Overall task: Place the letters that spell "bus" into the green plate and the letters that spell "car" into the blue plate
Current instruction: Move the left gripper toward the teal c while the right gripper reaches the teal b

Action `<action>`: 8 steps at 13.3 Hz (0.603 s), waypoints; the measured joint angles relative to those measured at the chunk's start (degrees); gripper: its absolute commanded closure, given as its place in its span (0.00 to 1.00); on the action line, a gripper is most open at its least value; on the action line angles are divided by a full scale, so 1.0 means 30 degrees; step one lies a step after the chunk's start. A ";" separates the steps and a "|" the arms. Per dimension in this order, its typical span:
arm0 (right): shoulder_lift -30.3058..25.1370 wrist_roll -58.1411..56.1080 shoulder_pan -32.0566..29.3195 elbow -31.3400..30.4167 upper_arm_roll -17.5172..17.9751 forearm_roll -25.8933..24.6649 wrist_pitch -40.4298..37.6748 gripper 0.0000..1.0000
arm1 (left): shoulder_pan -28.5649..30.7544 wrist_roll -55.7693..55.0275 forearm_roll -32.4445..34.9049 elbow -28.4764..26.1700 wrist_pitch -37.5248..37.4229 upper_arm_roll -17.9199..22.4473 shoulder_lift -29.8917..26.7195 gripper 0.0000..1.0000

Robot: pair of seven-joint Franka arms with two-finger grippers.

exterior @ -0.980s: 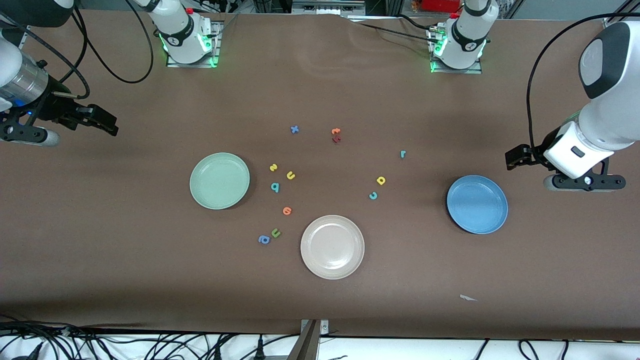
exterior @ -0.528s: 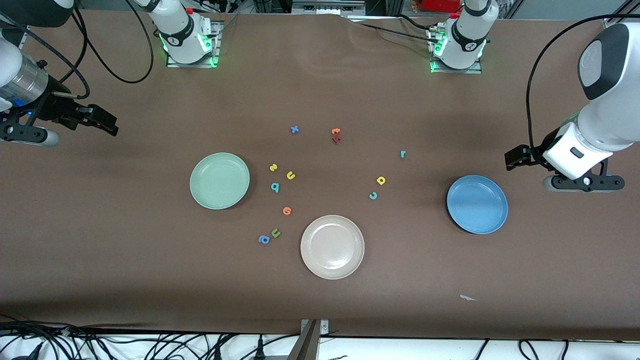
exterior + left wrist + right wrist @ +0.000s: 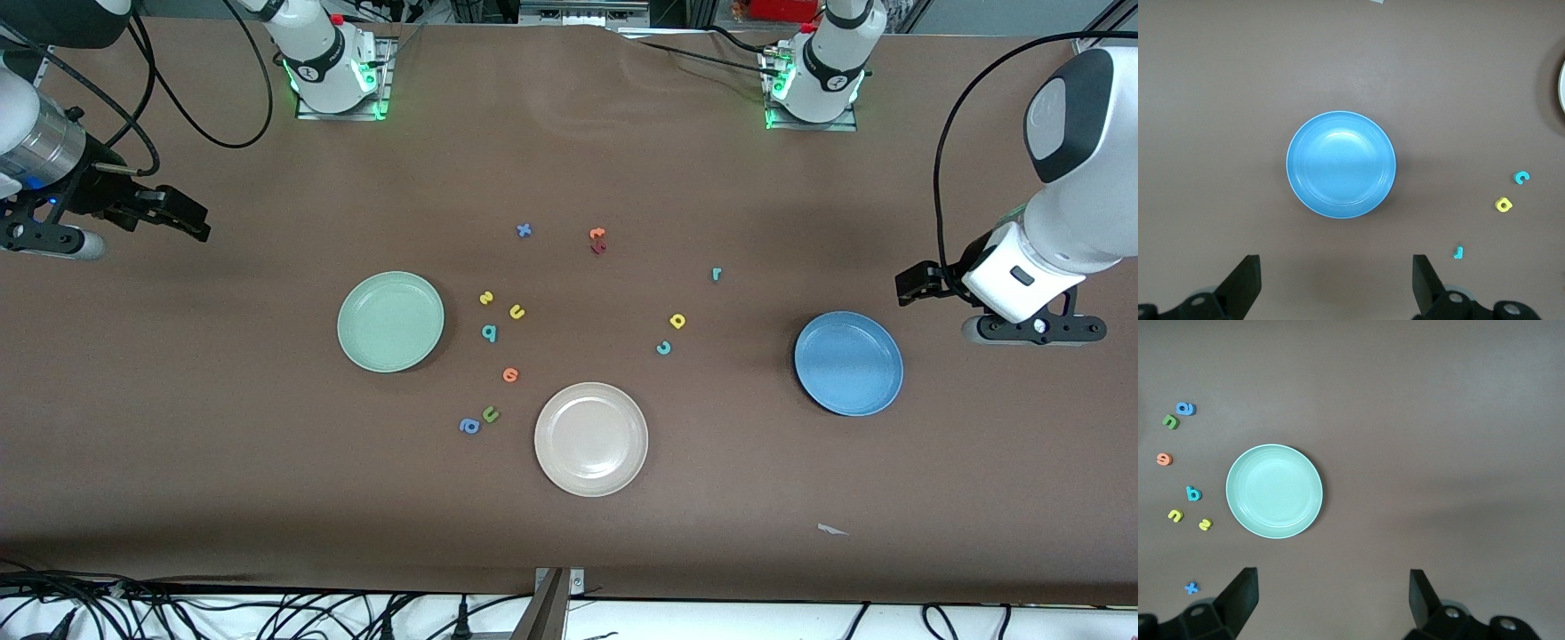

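Observation:
The green plate (image 3: 391, 322) lies toward the right arm's end, with the yellow "s" (image 3: 486, 298), yellow "u" (image 3: 516, 311) and teal "b" (image 3: 489, 332) beside it. The blue plate (image 3: 849, 363) lies toward the left arm's end. The teal "r" (image 3: 717, 274), yellow "a" (image 3: 677, 321) and teal "c" (image 3: 663, 348) lie between it and the middle. My left gripper (image 3: 910, 284) hangs open and empty over bare table beside the blue plate (image 3: 1341, 165). My right gripper (image 3: 194, 222) hangs open and empty past the green plate (image 3: 1274, 491), near the table's end.
A beige-white plate (image 3: 591, 438) sits nearer the front camera, mid-table. Other loose letters are an orange one (image 3: 510, 374), an olive "u" (image 3: 490, 413), a blue "a" (image 3: 468, 426), a blue "x" (image 3: 524, 230) and an orange and dark-red pair (image 3: 597, 240). A paper scrap (image 3: 831, 530) lies near the front edge.
The left arm's hand has sunk a little. The right arm, the plates and the letters have not moved.

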 measured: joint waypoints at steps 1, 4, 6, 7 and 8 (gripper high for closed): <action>0.0000 0.0000 0.0000 0.0000 0.0000 0.0000 0.0000 0.00 | -0.0014 0.0000 0.0000 0.0000 0.0043 -0.0004 0.0040 0.00; 0.0000 0.0000 0.0000 0.0000 0.0000 0.0000 -0.0006 0.00 | -0.0130 -0.0015 -0.0201 0.0000 0.0243 -0.0046 0.0258 0.00; 0.0000 0.0000 0.0000 0.0000 -0.0001 0.0000 -0.0011 0.00 | -0.0269 -0.0016 -0.1036 -0.0001 0.0452 -0.0106 0.0473 0.00; 0.0000 0.0000 0.0000 0.0000 -0.0001 0.0000 -0.0012 0.00 | -0.0353 -0.0025 -0.1227 -0.0001 0.0561 -0.0173 0.0592 0.00; 0.0000 0.0000 0.0002 0.0000 0.0002 0.0000 -0.0014 0.00 | -0.0514 -0.0118 -0.1337 -0.0008 0.0685 -0.0229 0.0728 0.00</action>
